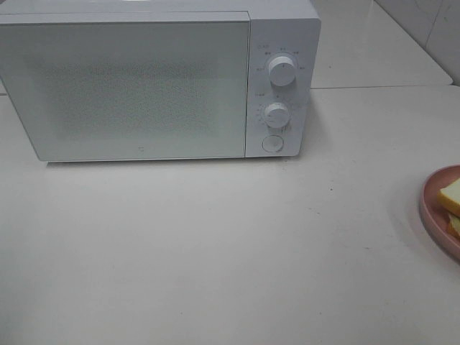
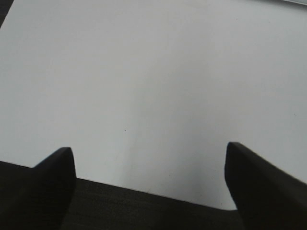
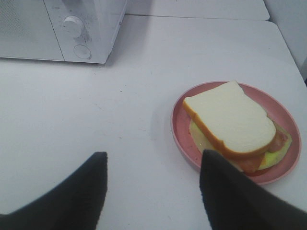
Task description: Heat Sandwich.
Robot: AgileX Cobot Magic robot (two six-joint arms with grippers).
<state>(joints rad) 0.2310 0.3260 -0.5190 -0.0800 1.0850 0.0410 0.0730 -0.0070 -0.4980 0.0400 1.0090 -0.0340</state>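
Sandwich (image 3: 230, 122) on pink plate (image 3: 283, 165); just beside open right tool (image 3: 153, 191)

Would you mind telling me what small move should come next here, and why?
Probably the left gripper should reach for the microwave door first. The door is shut, the sandwich sits on its pink plate at the table's right edge, and both grippers are open and empty. The right gripper already looks toward the plate, so it could take it once the door is open.
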